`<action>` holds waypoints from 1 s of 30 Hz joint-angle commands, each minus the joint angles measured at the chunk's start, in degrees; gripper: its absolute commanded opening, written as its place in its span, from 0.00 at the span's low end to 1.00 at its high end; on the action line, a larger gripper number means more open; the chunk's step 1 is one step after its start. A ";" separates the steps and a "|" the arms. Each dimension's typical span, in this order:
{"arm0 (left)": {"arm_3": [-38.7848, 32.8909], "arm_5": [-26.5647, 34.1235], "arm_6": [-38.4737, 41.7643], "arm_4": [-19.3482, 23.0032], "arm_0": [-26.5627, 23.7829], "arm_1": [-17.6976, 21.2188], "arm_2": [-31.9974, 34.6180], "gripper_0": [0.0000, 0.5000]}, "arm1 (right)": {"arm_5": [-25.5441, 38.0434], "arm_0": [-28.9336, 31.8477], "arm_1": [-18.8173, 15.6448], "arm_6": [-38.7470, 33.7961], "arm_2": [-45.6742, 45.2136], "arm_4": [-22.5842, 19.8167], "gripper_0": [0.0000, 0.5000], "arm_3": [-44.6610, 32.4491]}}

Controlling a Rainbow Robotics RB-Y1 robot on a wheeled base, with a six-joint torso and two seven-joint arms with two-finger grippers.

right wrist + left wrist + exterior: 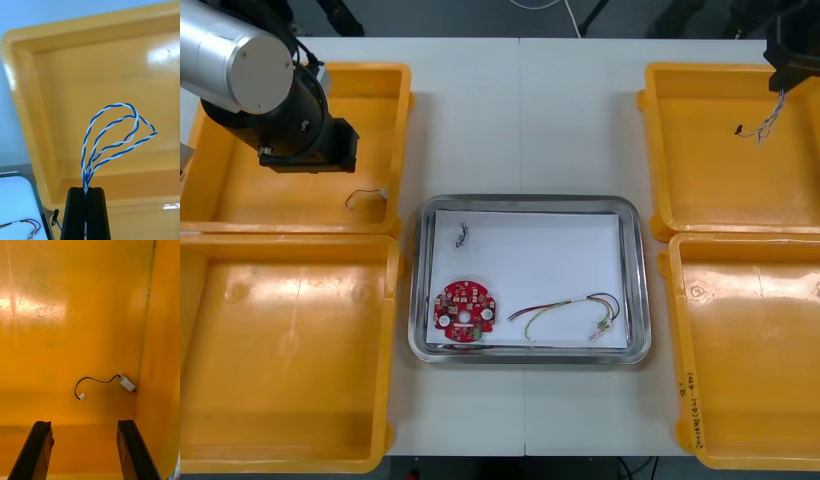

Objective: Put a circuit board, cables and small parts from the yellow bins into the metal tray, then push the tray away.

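My right gripper [86, 210] is shut on a twisted blue and white cable [112, 138], whose loops stand out above the far right yellow bin [93, 75]. From the front, that cable [767, 117] dangles under the right gripper [792, 62] at the table's far right. My left gripper [87, 450] is open and hangs over a black cable [99, 381] with white plugs in the far left bin [240, 190]. The metal tray [632, 270], white inside, holds a round red circuit board [465, 311], a red and yellow cable [570, 310] and a small metal part [462, 235].
The left arm [270, 90] covers part of the far left bin, where the black cable [365, 198] lies near the corner by the tray. The two near bins [280, 350] [760, 350] flank the tray.
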 commanded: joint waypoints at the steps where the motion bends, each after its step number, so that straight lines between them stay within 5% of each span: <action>1: 2.49 -2.55 -7.84 1.24 -2.94 2.80 1.71 1.00 | 0.28 4.66 -1.55 0.98 3.17 -6.02 0.00 -11.57; 14: 11.90 -8.00 -21.37 6.34 -3.03 2.71 1.09 1.00 | 0.28 10.29 -1.73 0.63 13.72 -18.32 0.00 -25.46; 30: 14.36 -16.70 -20.67 7.57 -2.94 1.57 -8.66 1.00 | 0.28 16.00 -2.61 4.05 29.01 -26.85 0.00 -41.80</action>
